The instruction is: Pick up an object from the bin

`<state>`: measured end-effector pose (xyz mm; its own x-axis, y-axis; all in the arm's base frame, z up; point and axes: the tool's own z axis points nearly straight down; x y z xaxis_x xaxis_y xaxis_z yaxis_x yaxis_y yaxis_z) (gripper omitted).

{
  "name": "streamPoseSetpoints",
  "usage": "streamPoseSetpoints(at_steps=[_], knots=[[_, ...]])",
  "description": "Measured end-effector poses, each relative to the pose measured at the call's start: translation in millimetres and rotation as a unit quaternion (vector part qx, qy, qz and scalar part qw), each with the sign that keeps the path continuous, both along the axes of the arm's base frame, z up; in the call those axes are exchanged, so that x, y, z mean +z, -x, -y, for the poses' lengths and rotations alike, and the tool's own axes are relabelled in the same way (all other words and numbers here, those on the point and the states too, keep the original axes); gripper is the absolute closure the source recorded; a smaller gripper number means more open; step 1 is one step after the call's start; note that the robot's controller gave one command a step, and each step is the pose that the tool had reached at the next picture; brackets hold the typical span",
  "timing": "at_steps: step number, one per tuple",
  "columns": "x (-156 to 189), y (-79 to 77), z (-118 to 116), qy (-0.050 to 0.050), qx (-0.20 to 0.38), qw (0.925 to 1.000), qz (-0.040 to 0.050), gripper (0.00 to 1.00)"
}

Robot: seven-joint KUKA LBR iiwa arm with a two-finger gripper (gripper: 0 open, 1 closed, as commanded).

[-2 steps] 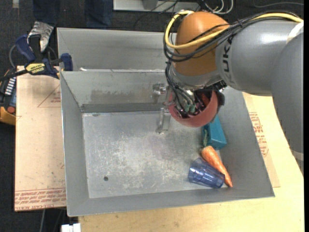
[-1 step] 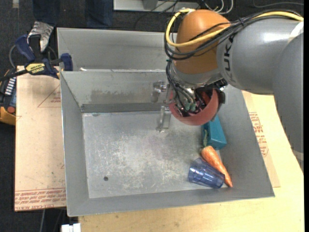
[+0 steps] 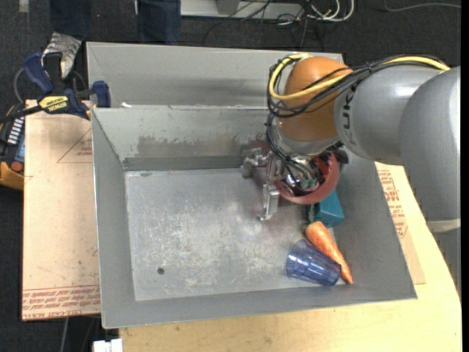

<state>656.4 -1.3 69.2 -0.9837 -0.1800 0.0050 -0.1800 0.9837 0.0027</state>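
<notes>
1. Grey metal is showing under the hand [image 3: 266, 210], which is hanging low over the floor of the bin [image 3: 183, 226], near the middle and not far from the back wall.
2. From where I am standing I cannot tell whether the hand is apart or together, and I am seeing nothing in its grip.
3. The arm [image 3: 396, 116] is reaching in above the hand, with its orange cover [image 3: 315, 97] sitting over the wrist and cables [image 3: 282, 79] looping round it.
4. Just beside the hand, on the arm's side, a dark red curved thing [image 3: 326, 185] is lying partly hidden under the wrist; I cannot tell what it is.
5. A teal block [image 3: 331, 210] is lying right next to that, slightly further from the hand.
6. Forward of the hand, towards the bin's front wall and still on the arm's side, an orange carrot [image 3: 327, 246] is lying at a slant.
7. A clear blue cup [image 3: 311, 267] is lying on its side against the carrot, the thing furthest forward of the hand.
</notes>
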Motion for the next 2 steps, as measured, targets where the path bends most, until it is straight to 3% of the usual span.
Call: streamPoseSetpoints(at_steps=[1, 2], knots=[[54, 3.1, -14, -0.001, -0.048, 0.9989, 0.0043, 0.0], [29, 12.3, -2, 0.0, -0.139, 0.9903, -0.001, 0.0]])
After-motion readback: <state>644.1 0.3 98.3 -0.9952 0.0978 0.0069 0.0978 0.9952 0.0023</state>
